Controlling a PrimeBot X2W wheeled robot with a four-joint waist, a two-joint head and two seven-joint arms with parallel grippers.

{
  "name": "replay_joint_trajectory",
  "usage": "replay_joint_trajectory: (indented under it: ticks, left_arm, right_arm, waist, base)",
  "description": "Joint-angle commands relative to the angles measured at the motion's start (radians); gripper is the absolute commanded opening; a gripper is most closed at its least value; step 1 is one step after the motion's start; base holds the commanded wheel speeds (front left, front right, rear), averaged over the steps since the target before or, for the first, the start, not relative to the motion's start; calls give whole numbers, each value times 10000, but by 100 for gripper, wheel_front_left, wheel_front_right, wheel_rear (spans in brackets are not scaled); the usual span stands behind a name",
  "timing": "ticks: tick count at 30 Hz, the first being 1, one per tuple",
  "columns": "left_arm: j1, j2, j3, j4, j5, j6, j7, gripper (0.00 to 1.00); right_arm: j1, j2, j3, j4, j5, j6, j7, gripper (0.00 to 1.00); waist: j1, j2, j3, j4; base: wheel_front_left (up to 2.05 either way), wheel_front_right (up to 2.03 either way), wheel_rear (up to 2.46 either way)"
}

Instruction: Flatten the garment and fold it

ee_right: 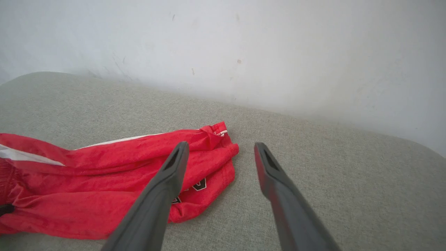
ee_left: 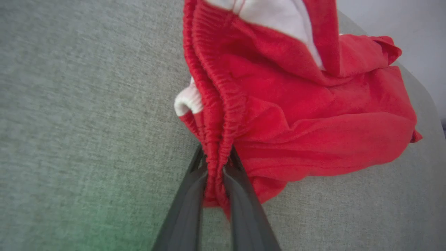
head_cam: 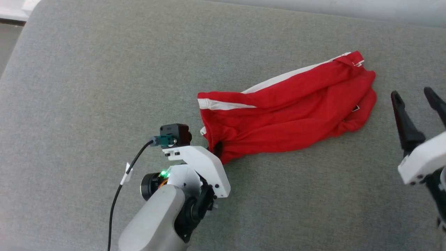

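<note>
The red shorts (head_cam: 289, 111) lie bunched and stretched out across the grey cushion, a white side stripe along their upper edge. My left gripper (head_cam: 216, 149) is shut on the gathered waistband (ee_left: 217, 153) at the garment's near left end; the dark fingers (ee_left: 240, 195) pinch the elastic between them. My right gripper (head_cam: 416, 99) stands open just right of the leg end, apart from the cloth. In the right wrist view the open right gripper (ee_right: 221, 150) hovers beside the leg hem (ee_right: 209, 164), where a dark printed logo shows.
The grey fabric cushion (head_cam: 104, 87) spreads wide to the left and front. A pale wall (ee_right: 244, 45) rises behind its far edge. A black cable (head_cam: 118, 195) runs along my left forearm.
</note>
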Motion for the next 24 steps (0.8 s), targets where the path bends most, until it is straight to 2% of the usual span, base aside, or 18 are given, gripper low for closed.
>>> replay_joint_trajectory:
  ticks: [1,6,12,24]
  left_arm:
    - [295,115,-7,-156,-61,-29,-48,0]
    - [302,151,-90,-515,13,-69,-119,0]
    - [172,-53,-259,-692,54,-143,-254,0]
    - [-351,-504,-604,-313,-21,-367,-544,0]
  right_arm:
    - [-511,-243,-47,276,108,-9,543,100]
    - [-1178,-666,-128,874,91,-9,1514,100]
    - [-2058,-565,-350,2043,-124,-9,2489,100]
    - [-3094,-296,-761,3871,-843,-9,2859,100]
  waist:
    - [0,0,100,142]
    - [0,0,337,408]
    - [0,0,715,734]
    - [0,0,1274,1117]
  base:
    - [0,0,0]
    - [0,0,0]
    - [0,0,0]
    - [0,0,0]
